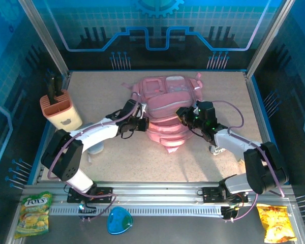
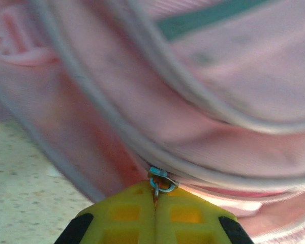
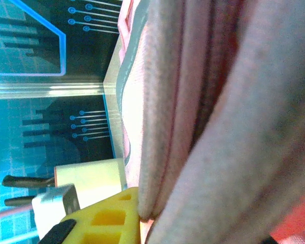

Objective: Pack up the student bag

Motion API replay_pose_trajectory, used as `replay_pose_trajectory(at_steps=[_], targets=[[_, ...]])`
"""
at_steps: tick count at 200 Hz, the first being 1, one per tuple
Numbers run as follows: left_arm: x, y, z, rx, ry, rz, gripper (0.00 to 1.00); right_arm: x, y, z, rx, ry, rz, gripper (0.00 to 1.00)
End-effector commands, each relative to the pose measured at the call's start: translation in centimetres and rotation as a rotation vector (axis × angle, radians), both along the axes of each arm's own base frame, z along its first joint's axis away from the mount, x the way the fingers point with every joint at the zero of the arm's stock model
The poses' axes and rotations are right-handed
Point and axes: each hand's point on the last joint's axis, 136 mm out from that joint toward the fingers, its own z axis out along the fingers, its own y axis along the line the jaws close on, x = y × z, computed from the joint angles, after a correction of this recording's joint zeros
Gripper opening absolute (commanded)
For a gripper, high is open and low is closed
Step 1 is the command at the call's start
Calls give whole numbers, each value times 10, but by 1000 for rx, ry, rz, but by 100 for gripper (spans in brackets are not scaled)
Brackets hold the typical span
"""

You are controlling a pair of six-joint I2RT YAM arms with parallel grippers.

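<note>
Two grippers flank the bag [image 1: 165,99] in the middle of the table [image 1: 142,160]: the left gripper [image 2: 155,195] is pinched tight on a zip pull [image 2: 160,182]; the right gripper [image 1: 187,116] presses into fabric, whether clamped I cannot tell.

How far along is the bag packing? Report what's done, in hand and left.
Done: nothing is visibly packed; the inside of the student bag is hidden.
In hand: the left gripper is shut on the zipper pull. The right gripper presses against a fabric fold at the bag's side; its grip is unclear.
Left: the green snack packet and the orange snack packet lie near the arm bases, outside the bag.
</note>
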Motion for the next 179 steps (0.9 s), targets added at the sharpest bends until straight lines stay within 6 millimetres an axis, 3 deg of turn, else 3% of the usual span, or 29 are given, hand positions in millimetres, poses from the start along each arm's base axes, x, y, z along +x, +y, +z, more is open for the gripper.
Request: replay_pose_trajectory(at_steps=[1, 69, 98, 114, 143, 179], targets=[[19, 31, -5, 45, 32, 123, 0, 12, -14, 25, -40, -88, -18, 18], [94, 37, 15, 66, -49, 67, 3, 10, 2, 31, -24, -97, 94, 19], [112, 51, 7, 206, -74, 9, 8, 8, 4, 28, -34, -94, 120, 18], [110, 51, 1, 246, -75, -67, 8, 8, 1, 28, -40, -97, 123, 18], [90, 38, -5, 243, -88, -256, 4, 5, -7, 23, -61, -70, 124, 15], [61, 18, 13, 133, -130, -423, 1, 5, -26, 26, -105, -69, 117, 12]])
